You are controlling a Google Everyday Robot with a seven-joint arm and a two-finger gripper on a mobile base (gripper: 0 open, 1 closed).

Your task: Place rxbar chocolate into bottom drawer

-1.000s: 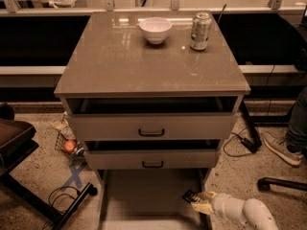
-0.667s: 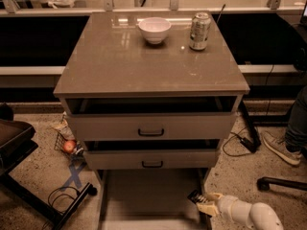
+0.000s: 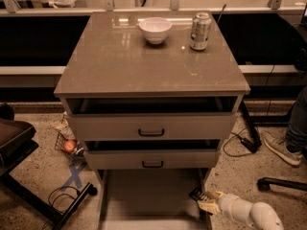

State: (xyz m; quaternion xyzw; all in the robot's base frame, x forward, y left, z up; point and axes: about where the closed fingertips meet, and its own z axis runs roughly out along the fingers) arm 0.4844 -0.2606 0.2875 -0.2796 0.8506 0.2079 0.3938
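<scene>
The rxbar chocolate [image 3: 196, 194], a small dark wrapper with pale stripes, sticks out of my gripper [image 3: 205, 203] at the lower right. The gripper looks shut on it. It holds the bar at the right side wall of the bottom drawer [image 3: 144, 195], just above the rim. The bottom drawer is pulled out as a wide flat grey tray under the cabinet, and I see nothing lying in it. My white arm [image 3: 249, 213] reaches in from the bottom right corner.
The two upper drawers [image 3: 151, 127] with black handles stand slightly open. A white bowl [image 3: 155, 29] and a silver soda can [image 3: 200, 30] stand on the cabinet top. A dark chair [image 3: 19, 143], cables and an apple [image 3: 70, 146] lie left; a person's shoe [image 3: 278, 147] is right.
My gripper with the bar has shifted slightly to the right, staying by the drawer's right wall. Nothing else has moved.
</scene>
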